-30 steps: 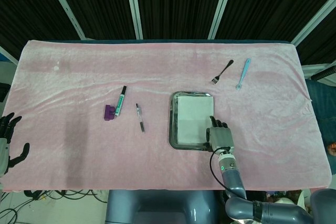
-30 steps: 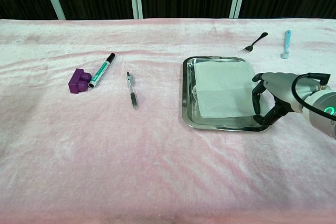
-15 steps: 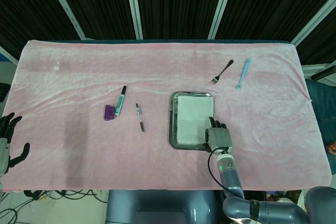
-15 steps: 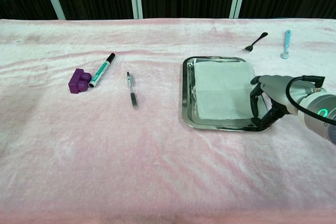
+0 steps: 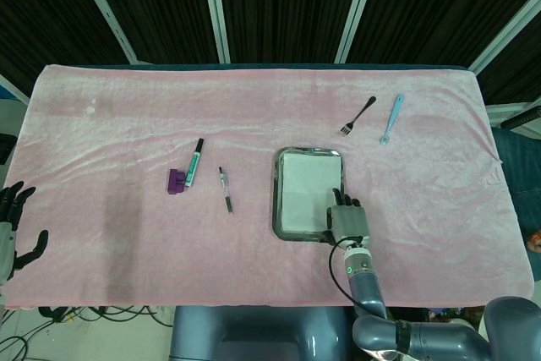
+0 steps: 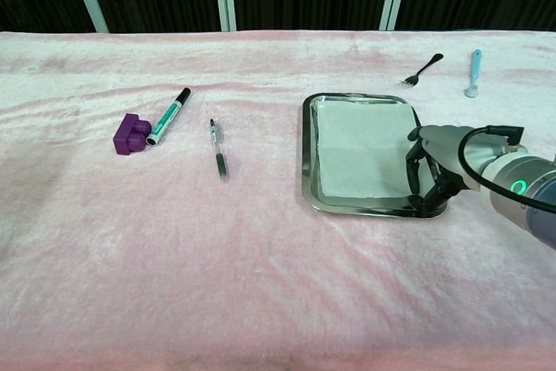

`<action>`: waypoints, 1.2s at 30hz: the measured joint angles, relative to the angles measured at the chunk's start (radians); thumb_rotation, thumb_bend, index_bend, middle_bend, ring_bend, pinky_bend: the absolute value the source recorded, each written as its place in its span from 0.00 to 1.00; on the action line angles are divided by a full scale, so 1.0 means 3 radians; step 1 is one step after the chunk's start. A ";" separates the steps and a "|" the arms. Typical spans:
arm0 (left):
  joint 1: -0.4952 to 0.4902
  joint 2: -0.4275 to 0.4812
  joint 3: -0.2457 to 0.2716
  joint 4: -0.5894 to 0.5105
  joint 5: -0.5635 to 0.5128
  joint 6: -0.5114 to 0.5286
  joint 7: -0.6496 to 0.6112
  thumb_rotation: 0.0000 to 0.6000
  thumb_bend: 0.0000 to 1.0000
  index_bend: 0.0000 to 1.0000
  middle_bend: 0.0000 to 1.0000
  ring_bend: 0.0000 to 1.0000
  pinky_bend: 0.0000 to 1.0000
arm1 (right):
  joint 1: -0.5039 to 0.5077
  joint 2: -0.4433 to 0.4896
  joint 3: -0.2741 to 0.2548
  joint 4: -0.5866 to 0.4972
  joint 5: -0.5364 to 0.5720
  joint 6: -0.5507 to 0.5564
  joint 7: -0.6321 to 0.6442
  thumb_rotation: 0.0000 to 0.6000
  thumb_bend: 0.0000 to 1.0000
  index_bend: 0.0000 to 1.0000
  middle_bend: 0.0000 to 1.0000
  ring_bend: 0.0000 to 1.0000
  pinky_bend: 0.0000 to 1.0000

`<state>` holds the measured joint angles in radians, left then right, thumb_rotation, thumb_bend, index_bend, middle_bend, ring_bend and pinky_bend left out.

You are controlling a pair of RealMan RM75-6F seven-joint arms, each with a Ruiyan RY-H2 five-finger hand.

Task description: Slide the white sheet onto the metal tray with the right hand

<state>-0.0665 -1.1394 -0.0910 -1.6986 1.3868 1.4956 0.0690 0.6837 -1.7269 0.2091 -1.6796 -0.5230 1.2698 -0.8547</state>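
Note:
The white sheet point(image 5: 304, 188) point(image 6: 358, 145) lies flat inside the metal tray point(image 5: 276, 196) point(image 6: 306, 154), right of the table's centre. My right hand point(image 5: 348, 221) point(image 6: 439, 158) sits over the tray's near right corner. Its fingers point(image 6: 415, 162) bend down onto the sheet's right edge beside the rim, and it holds nothing. My left hand point(image 5: 13, 234) hangs off the table's near left corner with its fingers spread and empty; only the head view shows it.
A purple block point(image 5: 176, 181) point(image 6: 132, 134), a green marker point(image 5: 195, 162) point(image 6: 169, 115) and a pen point(image 5: 225, 189) point(image 6: 217, 149) lie left of the tray. A black fork point(image 5: 357, 116) point(image 6: 423, 68) and a blue utensil point(image 5: 391, 118) point(image 6: 473, 72) lie behind it. Pink cloth covers the table.
My right hand has moved a little left and inward over the tray's corner. The sheet slid with it and now lies squarer inside the tray. The left hand stayed still.

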 measured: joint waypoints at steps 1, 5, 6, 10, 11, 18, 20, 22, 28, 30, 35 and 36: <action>-0.0001 0.0000 0.0001 0.0000 0.0000 -0.0002 0.0000 1.00 0.41 0.11 0.03 0.00 0.00 | 0.0007 -0.0004 0.0000 -0.0001 0.0005 0.0002 -0.0003 1.00 0.42 0.76 0.06 0.13 0.17; -0.0003 -0.0001 -0.0001 -0.0001 -0.0004 -0.0005 0.0001 1.00 0.40 0.11 0.03 0.00 0.00 | 0.0022 -0.0013 0.0000 -0.0008 0.0009 0.0010 -0.0010 1.00 0.42 0.76 0.06 0.13 0.17; -0.0003 -0.0001 -0.0001 -0.0001 -0.0006 -0.0006 0.0000 1.00 0.41 0.11 0.03 0.00 0.00 | 0.0026 -0.0016 -0.0001 -0.0009 0.0010 0.0012 -0.0012 1.00 0.42 0.76 0.06 0.13 0.17; -0.0004 0.0000 -0.0001 -0.0003 -0.0009 -0.0008 0.0001 1.00 0.41 0.11 0.03 0.00 0.00 | 0.0046 -0.0030 -0.0003 -0.0012 0.0010 0.0020 -0.0023 1.00 0.42 0.76 0.06 0.13 0.17; -0.0004 0.0001 -0.0001 -0.0003 -0.0008 -0.0007 0.0001 1.00 0.41 0.11 0.03 0.00 0.00 | 0.0048 -0.0032 -0.0003 -0.0008 0.0013 0.0021 -0.0024 1.00 0.42 0.76 0.06 0.13 0.17; -0.0004 0.0005 -0.0001 -0.0005 -0.0009 -0.0008 -0.0003 1.00 0.41 0.11 0.03 0.00 0.00 | 0.0062 -0.0031 -0.0019 0.0007 0.0036 0.0014 -0.0039 1.00 0.41 0.75 0.06 0.13 0.17; -0.0004 0.0005 0.0000 -0.0005 -0.0006 -0.0007 -0.0003 1.00 0.41 0.11 0.03 0.00 0.00 | 0.0064 -0.0025 -0.0024 0.0010 0.0030 0.0014 -0.0040 1.00 0.41 0.74 0.06 0.13 0.17; -0.0005 0.0004 -0.0001 -0.0005 -0.0008 -0.0008 -0.0001 1.00 0.41 0.11 0.03 0.00 0.00 | 0.0065 -0.0015 -0.0030 0.0002 0.0025 0.0015 -0.0039 1.00 0.41 0.73 0.06 0.13 0.17; -0.0007 0.0002 0.0001 -0.0005 -0.0009 -0.0013 0.0006 1.00 0.41 0.11 0.03 0.00 0.00 | 0.0069 0.0006 -0.0052 -0.0019 0.0024 0.0003 -0.0044 1.00 0.39 0.65 0.06 0.13 0.17; -0.0007 0.0001 0.0002 -0.0005 -0.0007 -0.0011 0.0008 1.00 0.41 0.11 0.03 0.00 0.00 | 0.0072 0.0005 -0.0057 -0.0018 0.0028 -0.0003 -0.0043 1.00 0.39 0.62 0.05 0.12 0.17; -0.0006 0.0003 -0.0002 -0.0007 -0.0012 -0.0007 0.0004 1.00 0.41 0.11 0.03 0.00 0.00 | 0.0081 0.0001 -0.0073 -0.0022 0.0043 -0.0022 -0.0049 1.00 0.37 0.54 0.04 0.12 0.17; -0.0006 0.0003 -0.0002 -0.0007 -0.0012 -0.0007 0.0004 1.00 0.41 0.11 0.03 0.00 0.00 | 0.0083 0.0001 -0.0075 -0.0023 0.0042 -0.0025 -0.0047 1.00 0.37 0.52 0.04 0.12 0.17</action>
<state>-0.0683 -1.1384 -0.0916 -1.7008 1.3833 1.4934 0.0702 0.7086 -1.7266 0.1867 -1.6865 -0.5105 1.2624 -0.8688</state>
